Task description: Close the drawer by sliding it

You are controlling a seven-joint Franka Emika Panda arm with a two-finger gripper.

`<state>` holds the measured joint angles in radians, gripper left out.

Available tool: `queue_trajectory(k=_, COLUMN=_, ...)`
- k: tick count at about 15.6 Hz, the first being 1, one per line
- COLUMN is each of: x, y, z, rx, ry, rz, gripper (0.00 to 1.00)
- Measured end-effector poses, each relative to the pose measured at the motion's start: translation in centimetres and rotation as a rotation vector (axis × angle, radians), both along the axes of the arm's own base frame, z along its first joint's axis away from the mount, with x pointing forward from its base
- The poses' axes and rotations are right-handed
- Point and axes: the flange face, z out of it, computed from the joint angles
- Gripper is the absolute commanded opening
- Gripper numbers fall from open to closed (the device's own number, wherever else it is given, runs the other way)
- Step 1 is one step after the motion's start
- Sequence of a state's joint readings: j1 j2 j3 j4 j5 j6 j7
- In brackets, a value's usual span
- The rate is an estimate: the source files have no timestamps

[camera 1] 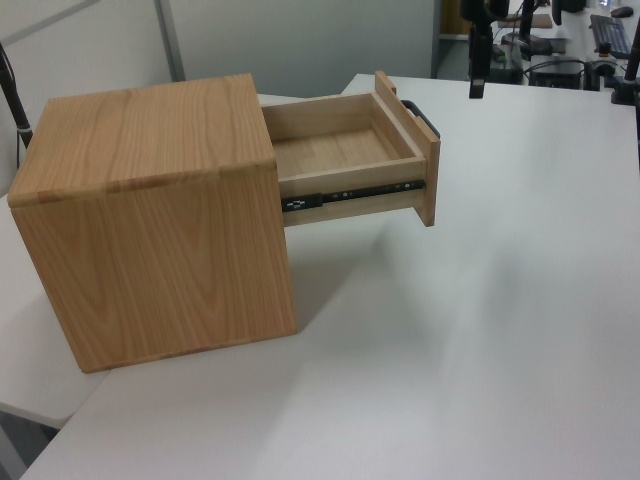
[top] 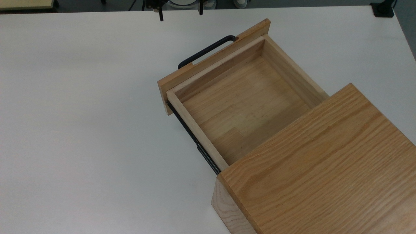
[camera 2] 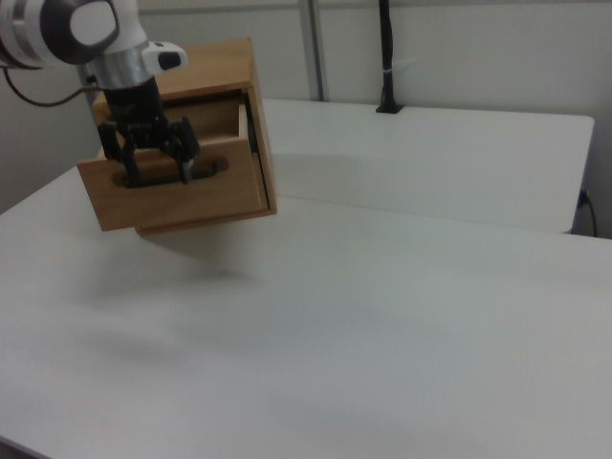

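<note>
fingers (top: 160,15) of the gripper (top: 179,12) are hanging spread apart at the far edge of the table (top: 81,113), pinching nothing. the drawer (top: 240,97) is sitting pulled well out of the cabinet (top: 318,169), its front panel (top: 211,61) and black handle (top: 205,51) facing the gripper. in the top view the drawer is lying below and right of the fingers, well apart, its sliding axis running diagonally down-right, so a push likely has to travel that way.
</note>
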<state>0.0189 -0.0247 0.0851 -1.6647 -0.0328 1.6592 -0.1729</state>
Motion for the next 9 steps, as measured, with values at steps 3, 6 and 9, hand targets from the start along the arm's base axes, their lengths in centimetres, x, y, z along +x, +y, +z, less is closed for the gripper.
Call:
queue_trajectory(k=3, x=0.9, y=0.8, z=-2.2, rx=-0.001, ry=0.039, rz=0.027, gripper=0.09)
queue_trajectory(k=6, x=2.0, y=2.2, z=-3.7, rx=0.003, ry=0.03, rz=0.016, gripper=0.0)
queue_trajectory(k=9, x=3.6, y=3.3, z=-4.7, rx=0.02, ry=-0.03, rz=-0.114, gripper=0.0)
